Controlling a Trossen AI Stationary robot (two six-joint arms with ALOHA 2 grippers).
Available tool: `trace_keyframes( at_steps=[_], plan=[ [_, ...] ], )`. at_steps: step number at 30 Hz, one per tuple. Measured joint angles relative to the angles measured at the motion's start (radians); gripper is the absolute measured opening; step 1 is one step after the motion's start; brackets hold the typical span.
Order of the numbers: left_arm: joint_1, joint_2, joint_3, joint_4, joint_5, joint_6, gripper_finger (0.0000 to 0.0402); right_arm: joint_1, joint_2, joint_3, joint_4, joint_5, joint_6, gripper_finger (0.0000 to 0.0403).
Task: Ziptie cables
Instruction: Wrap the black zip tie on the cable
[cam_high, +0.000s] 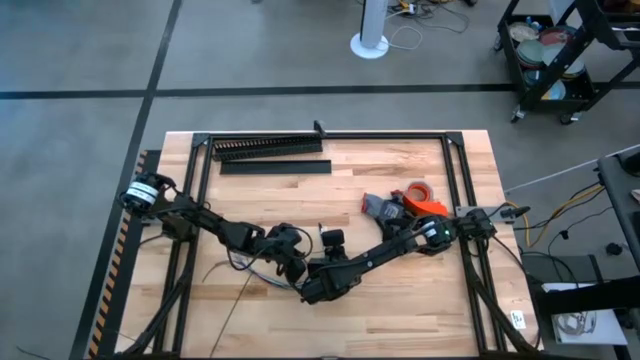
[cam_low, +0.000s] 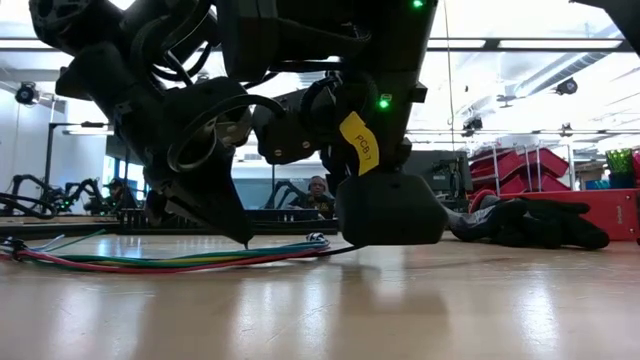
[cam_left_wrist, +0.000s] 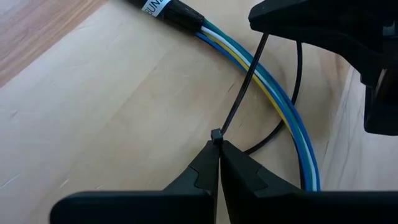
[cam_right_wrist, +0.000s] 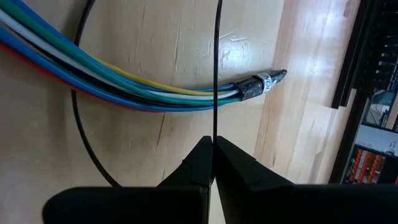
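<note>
Here, left claw (cam_left_wrist: 217, 148) pinched tight on the small square head of a ziptie (cam_left_wrist: 244, 87), tips pressed together with no gap, just beside the cables (cam_left_wrist: 273, 93). Right claw (cam_right_wrist: 213, 144) likewise closed to a sliver on the thin black strap of the same ziptie (cam_right_wrist: 216, 68), strap running straight up from between the tips and across the cables (cam_right_wrist: 124, 87). Loose curve of strap looping out beside the cables and around them, lying on the desk (cam_right_wrist: 155, 162). Cables made of coloured strands, blue, white, yellow, green and red among them, gathered at 1 end into a dark sleeved tip with a white label (cam_right_wrist: 260, 83). Both claws met near the front middle of the desk (cam_high: 400, 300) in the high view, left claw (cam_high: 291, 268) and right claw (cam_high: 312, 290) almost touching, with the cables (cam_high: 240, 262) trailing away from them toward the left arm's side. From the low view, cables (cam_low: 170, 262) lying flat on the desk (cam_low: 320, 310) under both arms.

Farther from the cables, at the desk's back edge, a long black comb-toothed duct (cam_high: 267, 147) with a flat black cover strip (cam_high: 275, 167) beside it. Off toward the right arm's side of the cables, an orange tape roll (cam_high: 420, 192) and a grey-and-black work glove.
</note>
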Motion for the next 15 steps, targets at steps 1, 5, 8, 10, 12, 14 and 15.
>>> trace_keyframes(
  at_steps=[1, 5, 8, 10, 12, 14, 15],
  plan=[
    [0.0, 0.0, 0.0, 0.001, 0.0, 0.0, 0.0, 0.0, 0.0, 0.0, 0.0, 0.0, 0.0, 0.0],
    [0.0, 0.0, 0.0, 0.003, 0.0, 0.0, 0.0, 0.0, 0.0, 0.0, 0.002, 0.0, 0.0, 0.0],
    [0.0, 0.0, 0.0, 0.004, 0.0, 0.0, 0.0, 0.0, 0.0, 0.0, 0.007, 0.0, 0.0, 0.0],
    [0.0, 0.0, -0.001, 0.004, 0.0, 0.0, 0.0, 0.0, 0.0, 0.002, 0.008, 0.0, 0.0, 0.0],
    [0.0, 0.0, -0.001, 0.004, 0.0, 0.0, 0.0, 0.0, 0.0, 0.007, 0.012, 0.0, 0.0, 0.0],
    [-0.001, 0.0, -0.001, 0.005, 0.0, 0.0, 0.0, 0.0, 0.0, 0.017, 0.012, 0.0, -0.001, 0.0],
    [-0.001, 0.0, -0.001, 0.007, 0.0, 0.001, 0.0, 0.001, 0.0, 0.021, 0.011, -0.001, -0.001, 0.0]
  ],
)
